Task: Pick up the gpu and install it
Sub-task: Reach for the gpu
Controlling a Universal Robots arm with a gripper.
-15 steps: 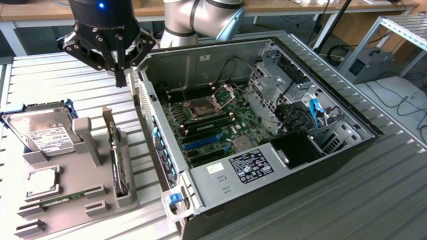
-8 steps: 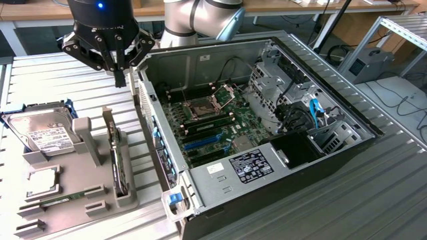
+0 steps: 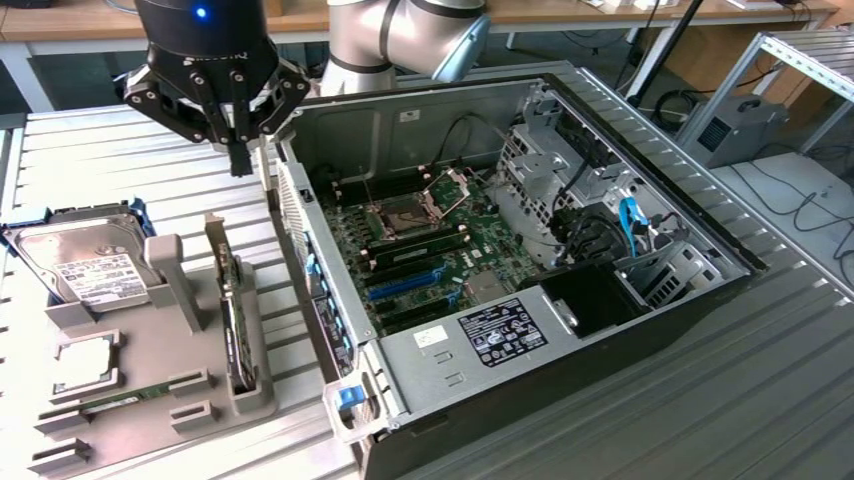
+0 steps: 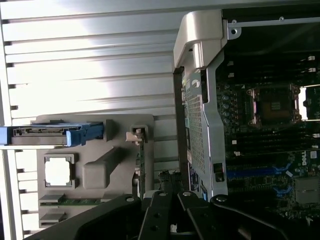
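Note end effector [image 3: 239,160] closed up and empty beside case [image 3: 304,265], near upright gpu [image 3: 235,325]; best spread and squared to card's top edge.

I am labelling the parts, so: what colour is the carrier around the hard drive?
Blue; the hard drive carrier shows best in the wrist view.

Narrow gap between gpu [image 3: 239,335] and case [image 3: 300,222]

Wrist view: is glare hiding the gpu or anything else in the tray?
Wrist view: glare whitens the ribbed table and blows out the square chip; the gpu, on edge in the tray, is dim but readable. Exterior view: even light, no glare on the gpu.
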